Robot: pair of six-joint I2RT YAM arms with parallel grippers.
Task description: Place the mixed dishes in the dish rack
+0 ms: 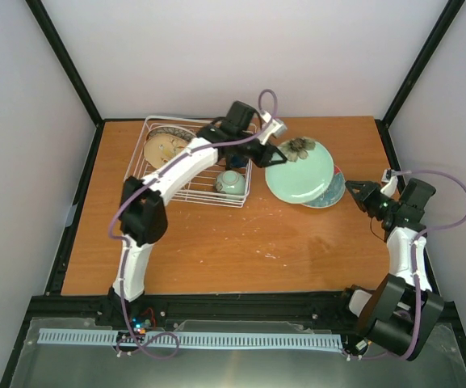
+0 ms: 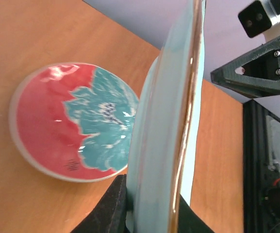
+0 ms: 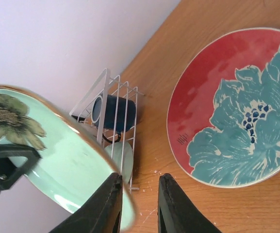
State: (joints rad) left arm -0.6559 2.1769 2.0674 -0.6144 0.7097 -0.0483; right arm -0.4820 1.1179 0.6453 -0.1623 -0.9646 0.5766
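Observation:
My left gripper point(image 1: 269, 153) is shut on the rim of a mint-green plate point(image 1: 300, 171) with a dark flower and gold edge, and holds it tilted above the table, right of the white wire dish rack point(image 1: 156, 182). In the left wrist view the plate point(image 2: 169, 136) stands edge-on between my fingers point(image 2: 108, 208). The red plate with teal flower point(image 2: 72, 121) lies flat on the table, partly under the held plate point(image 1: 333, 194). My right gripper point(image 3: 140, 194) is open and empty beside the red plate point(image 3: 237, 107).
The rack holds a cream floral plate point(image 1: 164, 148), a patterned dish point(image 1: 172, 132) behind it, a small mint-green bowl point(image 1: 231, 183) and a dark blue mug point(image 3: 115, 112). Grey walls and black frame posts surround the wooden table point(image 1: 241, 242).

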